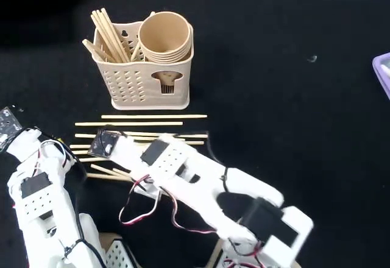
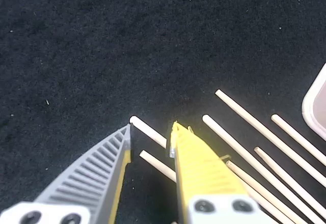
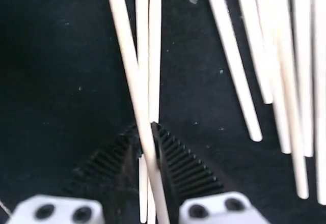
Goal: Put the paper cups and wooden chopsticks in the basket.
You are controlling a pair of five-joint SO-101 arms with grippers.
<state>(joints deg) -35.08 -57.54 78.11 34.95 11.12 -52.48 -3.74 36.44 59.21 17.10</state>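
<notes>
Pale thin chopsticks; right pincer pinches some, left pincer spread astride one end. Basket ahead holds cups, more chopsticks.

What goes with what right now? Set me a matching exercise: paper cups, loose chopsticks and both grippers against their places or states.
1. paper cups
2. loose chopsticks
3. left gripper
4. right gripper

a. shut on a chopstick
b. stacked in the basket
c. open, low over the table
d. lying on the table in front of the basket

Pairs: 1-b, 2-d, 3-c, 4-a.
</notes>
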